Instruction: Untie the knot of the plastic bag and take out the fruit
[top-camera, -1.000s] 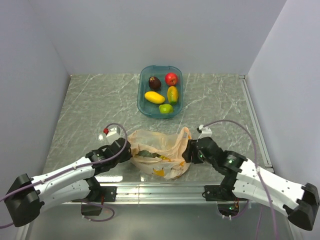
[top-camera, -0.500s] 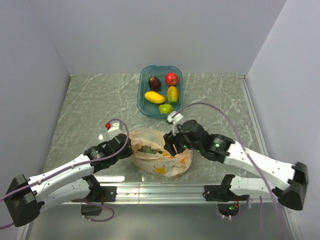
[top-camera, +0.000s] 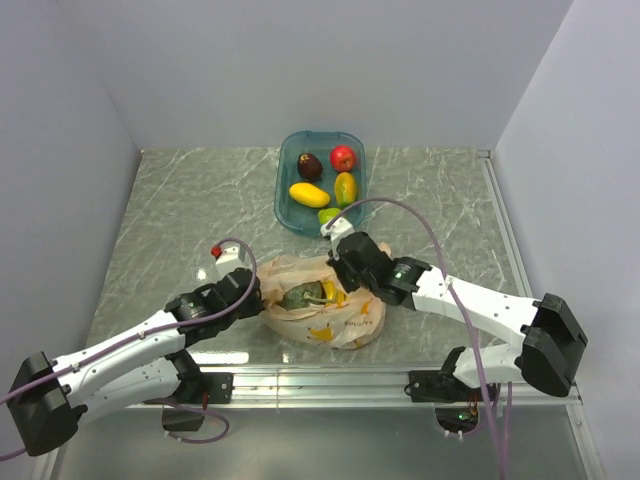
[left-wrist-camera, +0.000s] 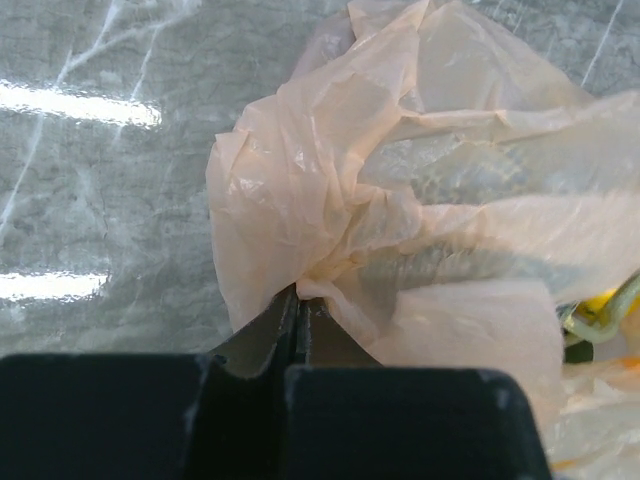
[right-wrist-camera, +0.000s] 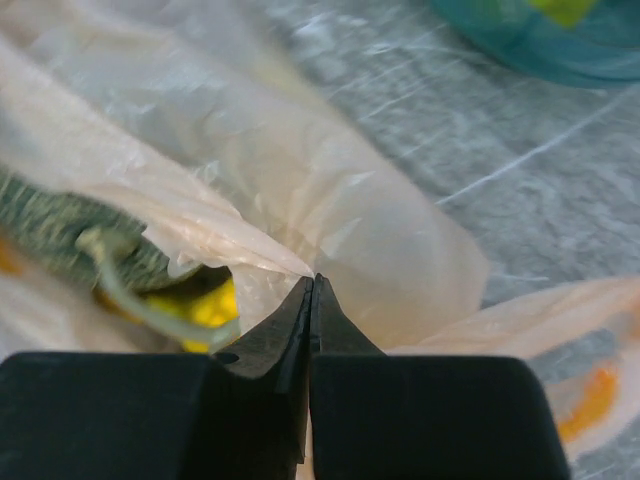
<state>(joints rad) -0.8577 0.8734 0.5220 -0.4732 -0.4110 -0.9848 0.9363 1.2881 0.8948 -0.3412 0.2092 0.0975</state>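
- The plastic bag (top-camera: 345, 325) lies crumpled close to the counter's (top-camera: 180, 210) near edge, about midway along it, with its mouth gaping upward.
- Your left claw (left-wrist-camera: 297, 300) has its fingers pressed together, pinching a gathered fold of the bag's film. This is on the side of the bag that faces the counter's left edge, and the film fans out from the tips.
- Your right claw (right-wrist-camera: 312, 288) has its fingers pressed together too. The tips meet a pointed fold of film at the bag's far rim. It looks like a pinch on that film, but the wrist view is soft there and the fold is thin.
- The melon (top-camera: 298, 297), dull green with its stem showing, sits inside the open bag between your two claws.
- The banana (top-camera: 336, 295), yellow, is also in the bag, right against the melon on the side toward the right claw.
- The blue tub (top-camera: 281, 188) stands nearer the far edge, about midway along it.
- The tub holds a dark purple fruit (top-camera: 310, 165), a red apple (top-camera: 343, 157), a yellow fruit (top-camera: 308, 194) and a yellow-orange fruit (top-camera: 345, 187).
- A lime (top-camera: 327, 213) also lies in the tub, partly hidden behind the right arm's wrist.
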